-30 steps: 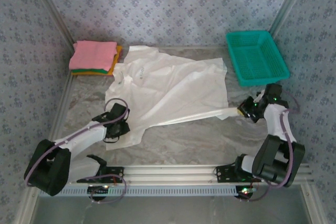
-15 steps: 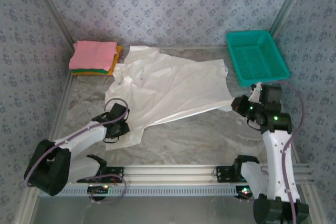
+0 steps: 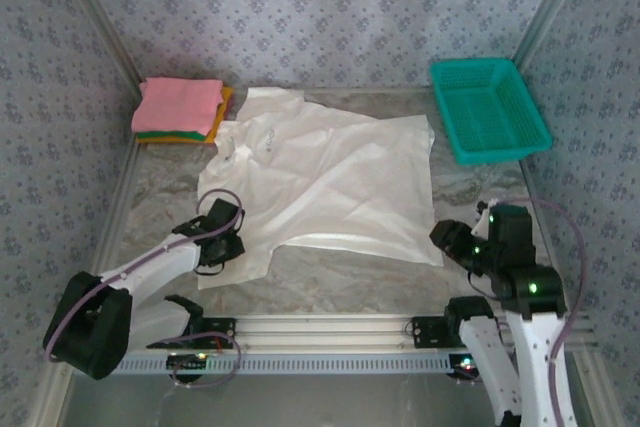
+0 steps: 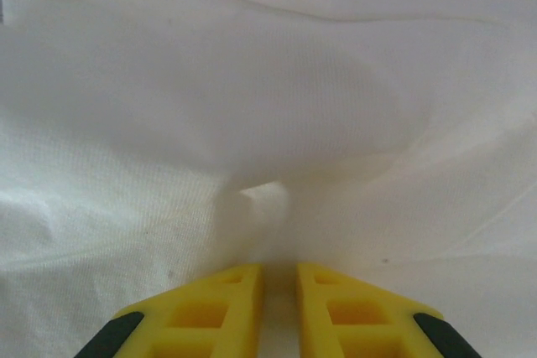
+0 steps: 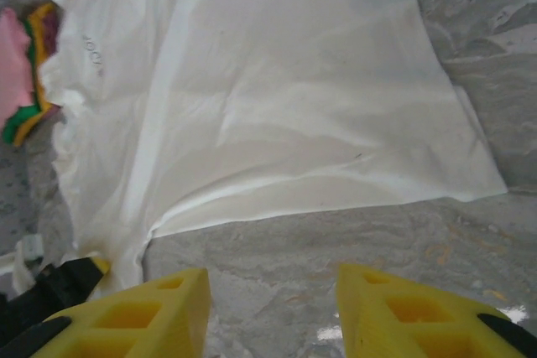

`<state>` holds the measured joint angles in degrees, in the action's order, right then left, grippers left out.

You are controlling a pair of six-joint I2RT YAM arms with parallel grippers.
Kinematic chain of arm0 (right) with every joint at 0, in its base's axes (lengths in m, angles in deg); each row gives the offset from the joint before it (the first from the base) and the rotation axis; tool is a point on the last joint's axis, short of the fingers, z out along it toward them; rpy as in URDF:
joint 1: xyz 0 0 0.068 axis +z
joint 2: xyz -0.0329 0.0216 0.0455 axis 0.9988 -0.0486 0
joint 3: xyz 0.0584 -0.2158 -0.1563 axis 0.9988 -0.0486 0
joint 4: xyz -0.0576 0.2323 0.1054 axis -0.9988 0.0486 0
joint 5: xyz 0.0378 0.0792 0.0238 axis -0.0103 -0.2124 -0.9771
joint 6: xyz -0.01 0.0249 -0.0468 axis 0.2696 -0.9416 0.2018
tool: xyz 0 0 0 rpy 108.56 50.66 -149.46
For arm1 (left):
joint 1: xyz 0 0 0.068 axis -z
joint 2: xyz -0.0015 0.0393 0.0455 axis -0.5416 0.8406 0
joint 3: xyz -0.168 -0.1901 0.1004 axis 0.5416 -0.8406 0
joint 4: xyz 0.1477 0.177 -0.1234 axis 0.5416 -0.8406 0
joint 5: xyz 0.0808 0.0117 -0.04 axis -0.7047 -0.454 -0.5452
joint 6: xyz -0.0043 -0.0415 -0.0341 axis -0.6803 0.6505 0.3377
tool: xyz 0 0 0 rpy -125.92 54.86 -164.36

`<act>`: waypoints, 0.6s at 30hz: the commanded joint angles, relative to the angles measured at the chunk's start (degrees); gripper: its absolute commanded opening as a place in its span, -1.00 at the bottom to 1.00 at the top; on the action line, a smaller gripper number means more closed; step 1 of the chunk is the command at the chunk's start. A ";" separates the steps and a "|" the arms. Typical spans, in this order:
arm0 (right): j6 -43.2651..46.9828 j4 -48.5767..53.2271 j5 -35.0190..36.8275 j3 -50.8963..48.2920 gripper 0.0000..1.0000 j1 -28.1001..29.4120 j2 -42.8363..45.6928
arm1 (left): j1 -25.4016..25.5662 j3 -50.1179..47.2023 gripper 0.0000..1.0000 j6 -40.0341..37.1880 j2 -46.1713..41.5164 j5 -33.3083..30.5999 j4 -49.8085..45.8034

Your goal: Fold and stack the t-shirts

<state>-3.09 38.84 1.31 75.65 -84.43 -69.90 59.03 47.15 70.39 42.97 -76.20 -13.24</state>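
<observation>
Top external: white t-shirt (image 3: 330, 177) spread on table (image 3: 350, 272).
My left end effector (image 4: 277, 272) pinches it; my right end effector (image 5: 273, 278) gapes empty.

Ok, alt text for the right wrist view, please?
A white t-shirt lies spread on the grey table. The right claw is open over bare table; a pile of folded shirts sits at far left.

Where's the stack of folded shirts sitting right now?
In the top view the folded stack sits at the far-left corner of the table, just left of the collar end of the white t-shirt, opposite the teal basket at far right.
</observation>
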 commanded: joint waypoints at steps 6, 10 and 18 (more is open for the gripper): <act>9.16 -22.01 6.22 5.42 -0.93 -1.40 -36.53 | -0.40 -3.17 -0.66 0.58 -5.57 -1.62 -3.58; 8.97 -29.49 5.91 9.08 -1.00 1.79 -50.81 | -0.38 -3.31 -0.64 -0.44 -9.18 -2.48 -4.11; 1.42 -39.83 2.92 8.32 -1.00 3.20 -67.30 | -0.42 2.55 -0.79 -1.51 -2.68 -1.32 -8.72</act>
<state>1.81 3.28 4.98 85.20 -80.56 -135.88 58.88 46.03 70.15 38.86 -77.25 -18.01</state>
